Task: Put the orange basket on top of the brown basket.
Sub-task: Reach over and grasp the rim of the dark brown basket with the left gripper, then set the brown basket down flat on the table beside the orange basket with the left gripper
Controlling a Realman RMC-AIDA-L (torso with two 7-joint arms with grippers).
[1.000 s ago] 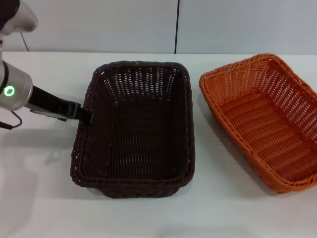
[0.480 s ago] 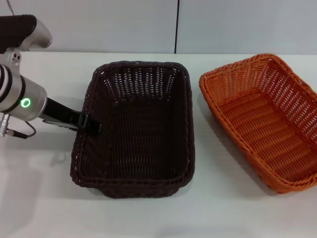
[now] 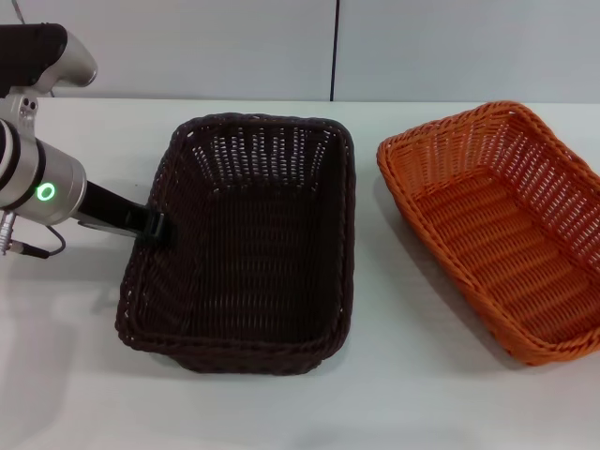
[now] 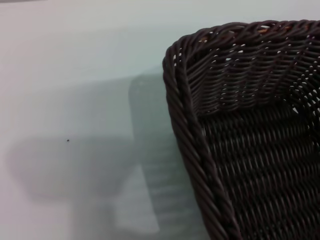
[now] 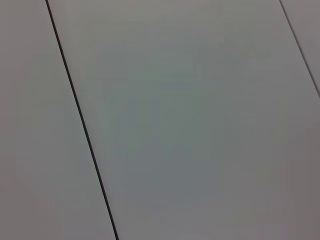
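White tabletop (image 3: 75, 375) is spread beneath both baskets, with a pale panelled wall (image 3: 422, 47) behind it. The brown basket (image 3: 244, 244) is set near the middle of the table, and the orange basket (image 3: 497, 225) is placed beside it on the robot's right, apart from it and turned at an angle, so neither basket is stacked on the other. The left gripper (image 3: 155, 227) is held at the brown basket's left long rim, its dark tip touching or overlapping the braided edge; whether the rim is pinched between the jaws or the jaws are merely laid against it cannot be told. In the left wrist view only a corner of the brown basket (image 4: 240, 140) and bare table are shown. The right gripper is not seen; only wall panels are shown by its wrist camera.
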